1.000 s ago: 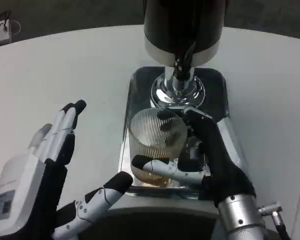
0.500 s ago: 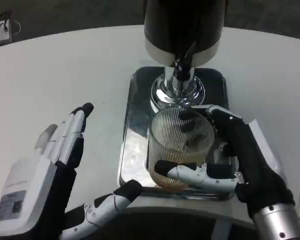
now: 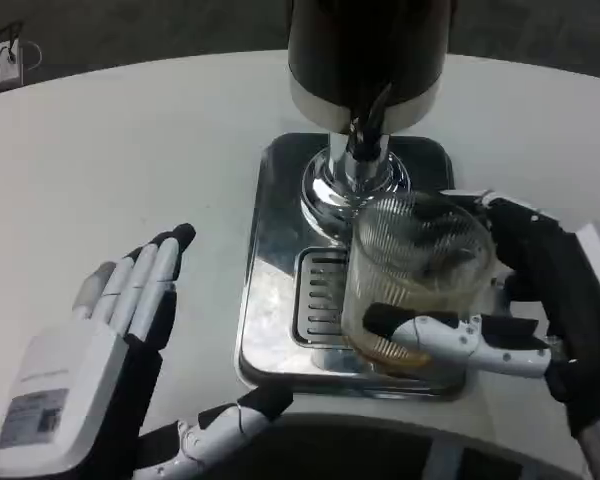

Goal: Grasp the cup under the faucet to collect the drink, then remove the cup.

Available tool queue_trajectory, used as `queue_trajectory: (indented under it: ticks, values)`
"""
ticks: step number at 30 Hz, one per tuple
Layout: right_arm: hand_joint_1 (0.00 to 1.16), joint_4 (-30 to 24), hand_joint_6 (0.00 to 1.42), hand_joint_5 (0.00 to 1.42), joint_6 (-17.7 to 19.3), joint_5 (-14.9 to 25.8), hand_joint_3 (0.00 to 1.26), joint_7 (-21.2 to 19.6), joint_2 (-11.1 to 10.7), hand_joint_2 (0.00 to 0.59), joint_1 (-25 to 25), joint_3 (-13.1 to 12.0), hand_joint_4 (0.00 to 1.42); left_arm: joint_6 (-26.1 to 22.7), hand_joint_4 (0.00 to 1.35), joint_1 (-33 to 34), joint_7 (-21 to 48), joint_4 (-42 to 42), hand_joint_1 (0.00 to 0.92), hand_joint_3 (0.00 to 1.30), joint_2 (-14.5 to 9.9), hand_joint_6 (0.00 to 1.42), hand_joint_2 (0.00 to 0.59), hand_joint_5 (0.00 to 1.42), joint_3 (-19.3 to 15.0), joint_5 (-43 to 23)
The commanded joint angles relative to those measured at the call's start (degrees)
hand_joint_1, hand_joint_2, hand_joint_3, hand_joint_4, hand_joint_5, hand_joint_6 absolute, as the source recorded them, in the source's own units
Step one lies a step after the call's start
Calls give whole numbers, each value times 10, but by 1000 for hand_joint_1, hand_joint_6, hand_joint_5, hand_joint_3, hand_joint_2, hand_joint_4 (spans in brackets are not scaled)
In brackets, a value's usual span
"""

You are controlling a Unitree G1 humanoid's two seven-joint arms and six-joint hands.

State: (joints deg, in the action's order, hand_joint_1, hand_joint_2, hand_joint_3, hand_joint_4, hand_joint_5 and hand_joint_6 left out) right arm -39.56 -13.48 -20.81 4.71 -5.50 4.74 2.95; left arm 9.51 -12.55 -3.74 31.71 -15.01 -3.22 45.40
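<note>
My right hand grips a ribbed clear glass cup holding a little amber drink at its bottom. The cup is tilted slightly and lifted over the right side of the steel drip tray. It stands right of and below the chrome faucet of the black drink dispenser. My left hand is open, its fingers spread, over the white table at the lower left, apart from the tray.
The tray's slotted grate is uncovered where the cup stood. A white table surrounds the tray. A small white device lies at the far left edge.
My right hand has carried the cup rightward, away from under the faucet, uncovering the grate. My left hand has drifted slightly down and right.
</note>
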Motion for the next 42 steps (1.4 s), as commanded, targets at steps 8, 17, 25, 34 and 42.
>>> queue_trajectory:
  ticks: [8,17,25,34,42]
  values:
    - [1162,-45,1424,1241,-8,11,898,-1,-1,82,-8,-13,1052,-20,0,1,17,13,0,0,-7,0,54,0,27,36]
    - [1162,-127,1424,1241,-40,39,899,41,-29,82,-3,-38,1053,-50,0,-13,72,76,0,0,-23,0,33,0,15,86]
    - [1162,-174,1424,1241,-42,54,899,87,-75,82,-12,-47,1053,-73,0,-27,123,129,0,0,-25,0,31,0,-1,111]
    - [1162,-195,1424,1241,-25,67,899,120,-111,82,-24,-45,1053,-72,0,-72,160,202,0,0,5,0,59,0,23,148]
    - [1162,-203,1424,1241,8,64,894,120,-117,82,-49,-31,1053,-61,0,-74,185,227,0,0,31,0,66,0,58,182]
